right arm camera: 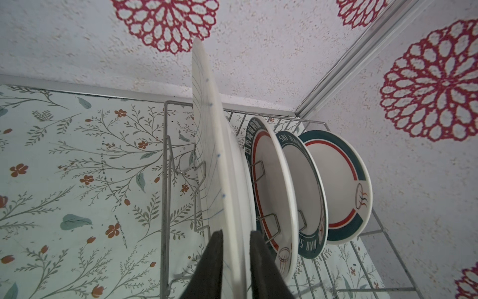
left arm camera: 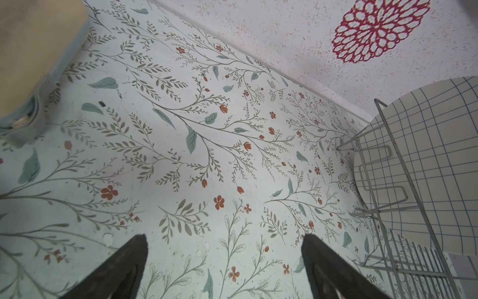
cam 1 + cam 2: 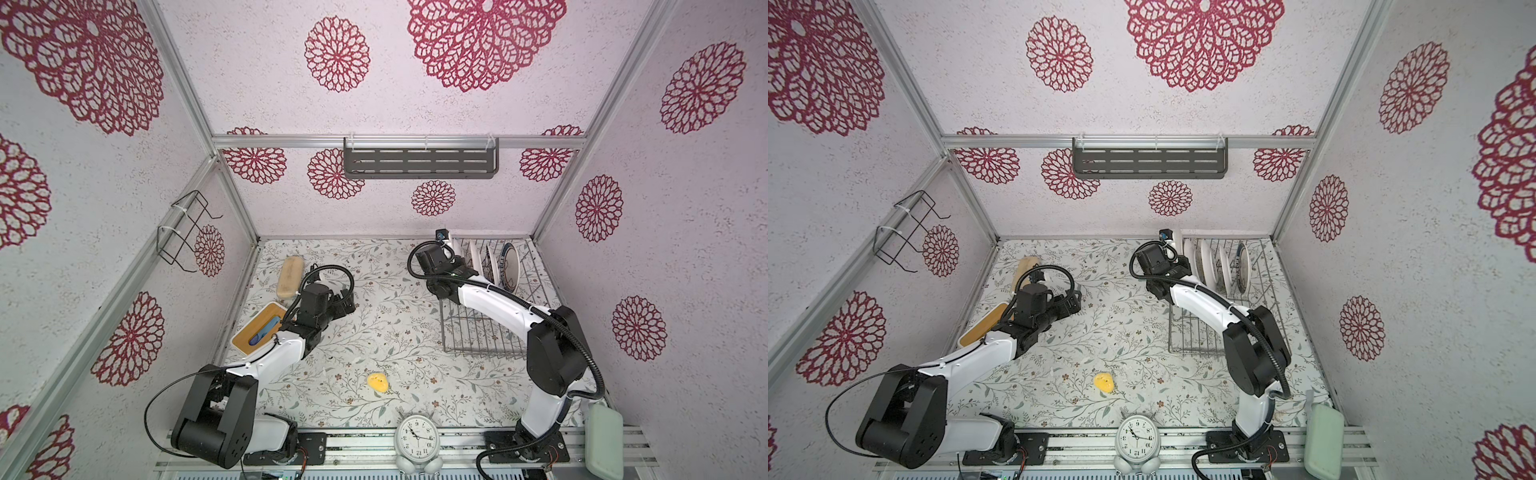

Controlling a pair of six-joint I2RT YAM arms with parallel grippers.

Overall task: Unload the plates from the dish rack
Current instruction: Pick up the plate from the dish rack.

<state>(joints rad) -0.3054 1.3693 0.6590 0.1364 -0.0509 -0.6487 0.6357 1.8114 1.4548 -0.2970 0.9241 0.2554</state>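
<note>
Your right gripper has its fingers closing on the rim of the grid plate, because the upright tines expose only its edge. The plate stands at the upper left of the dish rack, right of centre in both top views, beside 3 teal-rimmed plates. Your left gripper hangs open and empty.

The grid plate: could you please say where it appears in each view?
Both top views: grid plate, leftmost plate in the dish rack.
Left wrist: grid plate, face-on behind the rack's wires.
Right wrist: grid plate, edge-on between the fingers.
Shared landmark: the dish rack.
</note>
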